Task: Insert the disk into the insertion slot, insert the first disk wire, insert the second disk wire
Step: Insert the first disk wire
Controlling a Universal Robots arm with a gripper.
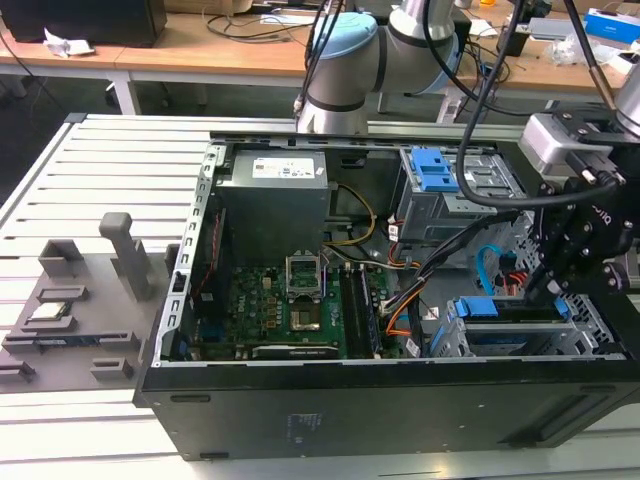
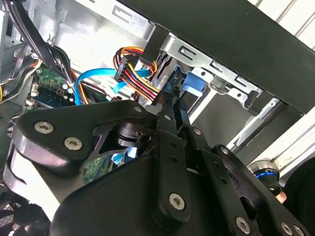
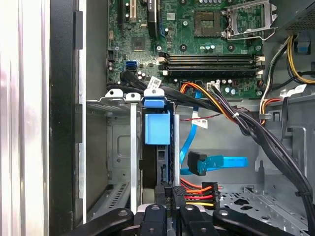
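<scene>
Hard drive [image 3: 157, 130] in blue carrier: seated edge-on in the drive cage [image 3: 132, 142] at the front lower corner of the computer case [image 1: 350, 400], blue pull tab facing the motherboard [image 3: 197, 44]. Orange-and-black wire bundle [image 3: 199, 193]: runs along the cage floor and ends in a flat black plug at the drive's rear edge. Pincer [image 3: 166, 194]: lowered into the case at the exterior view's right, fingers drawn together on that plug; both wrist views show the tips close-set against the drive. Light blue cable [image 3: 221, 161]: lying loose just beside the drive, dark plug unattached and apart from it. Taller bay with blue latches [image 1: 440, 175]: behind the cage. Power supply [image 1: 275, 180]: far corner of the case. Tabletop [image 1: 100, 420]: slatted metal, carrying the case and a grey parts holder [image 1: 70, 320] to the exterior view's left.
</scene>
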